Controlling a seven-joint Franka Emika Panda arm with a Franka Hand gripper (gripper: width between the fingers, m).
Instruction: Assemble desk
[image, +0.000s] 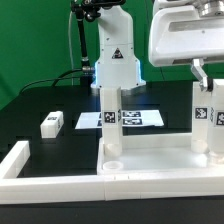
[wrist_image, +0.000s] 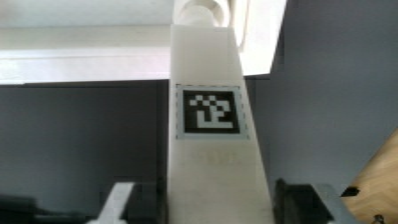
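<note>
With my gripper (wrist_image: 201, 205) pinching the upright tagged leg (wrist_image: 210, 110), which stood at the desk top (image: 155, 160) corner on the exterior view's right, I judged turning it squarely about its axis, without tilt, best

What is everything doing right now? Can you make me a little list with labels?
desk top: lying flat at the front
corner leg: standing upright on the desk top
held leg: upright at the exterior view's right, jaws closed on it
loose leg: lying on the black table, apart from the desk top
marker board: flat behind the desk top
</note>
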